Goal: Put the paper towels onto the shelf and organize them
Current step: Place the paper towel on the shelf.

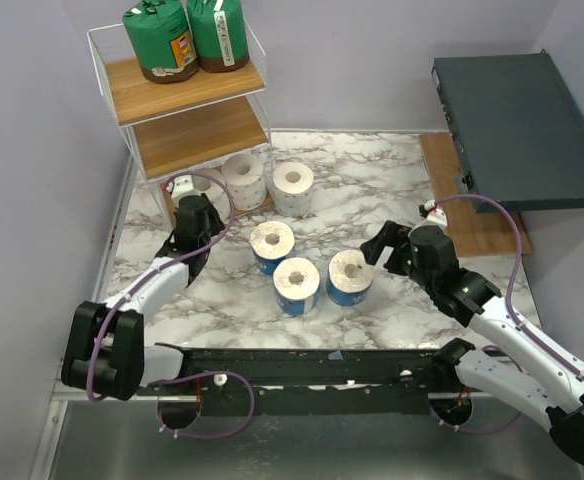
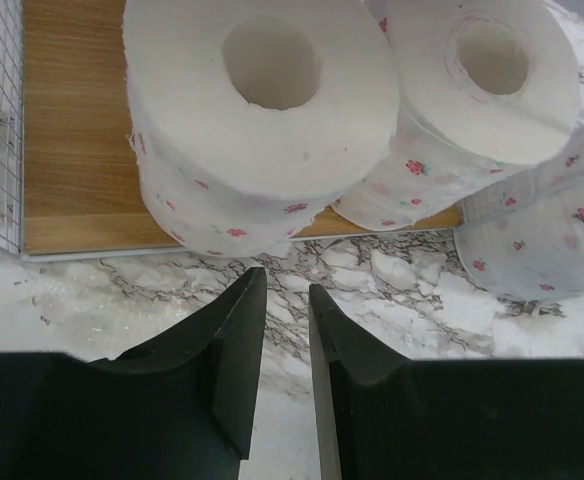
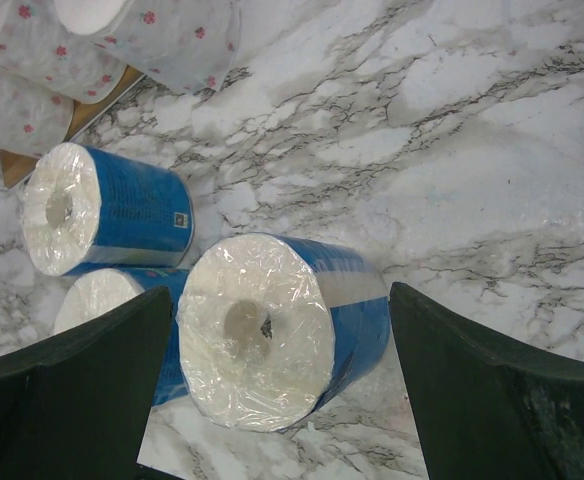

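The white wire shelf (image 1: 187, 95) stands at the back left. Two green-wrapped paper towels (image 1: 187, 35) sit on its top board. White flower-printed rolls (image 2: 262, 120) (image 2: 482, 100) rest on the bottom board (image 2: 72, 150), and another (image 1: 293, 188) stands just beside it. My left gripper (image 2: 285, 290) hovers over the marble in front of them, jaws a narrow gap apart, nothing between. Three blue-wrapped rolls (image 1: 272, 245) (image 1: 297, 285) (image 1: 350, 277) stand mid-table. My right gripper (image 3: 279, 292) is wide open on either side of the nearest blue roll (image 3: 272, 330), not touching it.
A dark grey flat box (image 1: 517, 130) lies at the back right over a wooden board (image 1: 452, 190). The shelf's middle board (image 1: 202, 135) carries nothing. Purple walls close in the left and back sides of the marble table (image 1: 392, 190).
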`<state>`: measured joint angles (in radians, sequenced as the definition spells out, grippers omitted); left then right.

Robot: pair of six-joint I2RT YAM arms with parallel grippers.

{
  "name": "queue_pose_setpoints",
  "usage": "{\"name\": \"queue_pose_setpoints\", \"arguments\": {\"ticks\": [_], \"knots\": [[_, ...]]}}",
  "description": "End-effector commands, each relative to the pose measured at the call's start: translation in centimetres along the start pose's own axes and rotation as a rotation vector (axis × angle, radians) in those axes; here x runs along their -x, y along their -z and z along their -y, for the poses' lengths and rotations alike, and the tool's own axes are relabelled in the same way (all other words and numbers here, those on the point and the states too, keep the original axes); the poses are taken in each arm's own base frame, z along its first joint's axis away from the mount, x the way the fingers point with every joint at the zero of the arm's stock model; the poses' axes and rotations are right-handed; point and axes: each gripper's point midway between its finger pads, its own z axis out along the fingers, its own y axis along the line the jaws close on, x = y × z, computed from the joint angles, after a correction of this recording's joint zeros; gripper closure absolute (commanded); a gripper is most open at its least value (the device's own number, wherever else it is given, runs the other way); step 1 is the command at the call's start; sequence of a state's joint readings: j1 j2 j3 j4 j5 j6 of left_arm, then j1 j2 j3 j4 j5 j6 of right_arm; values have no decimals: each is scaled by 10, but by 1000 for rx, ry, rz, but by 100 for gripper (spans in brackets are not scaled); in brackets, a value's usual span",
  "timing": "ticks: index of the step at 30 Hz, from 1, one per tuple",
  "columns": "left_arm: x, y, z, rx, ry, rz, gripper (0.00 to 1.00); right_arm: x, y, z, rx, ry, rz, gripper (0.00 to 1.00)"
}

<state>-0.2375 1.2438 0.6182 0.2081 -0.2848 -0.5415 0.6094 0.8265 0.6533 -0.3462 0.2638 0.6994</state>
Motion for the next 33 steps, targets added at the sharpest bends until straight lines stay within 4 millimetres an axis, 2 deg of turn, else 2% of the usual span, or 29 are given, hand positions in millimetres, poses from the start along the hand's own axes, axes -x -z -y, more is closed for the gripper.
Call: {"name": "queue_pose_setpoints", "arguments": {"ticks": [1,7,13,19,25,30,32,33], "knots": [[13,-13,-2,50,-39,20,70,-5,2,1,5,10,-21,8],[11,-26,8,57,-95,-34,71,-7,0,1,3,7,-27,8],[3,-37,5,103,-109,-89,70,-7,0,0,7,6,-25,8],[3,-36,5,112,-103,-96,69,-7,0,1,7,7,-26,8],[4,-8,17,48,-83,-53,65,-7,1,-1,14,4,-29,8],[19,35,40,-49,-67,7,58,-6,-1,-8,39,-8,-31,8],[23,54,47,-86,-59,17,48,-5,-1,-13,58,-15,-36,8],[24,64,49,-103,-56,19,46,-6,-2,-16,69,-18,-40,9]]}}
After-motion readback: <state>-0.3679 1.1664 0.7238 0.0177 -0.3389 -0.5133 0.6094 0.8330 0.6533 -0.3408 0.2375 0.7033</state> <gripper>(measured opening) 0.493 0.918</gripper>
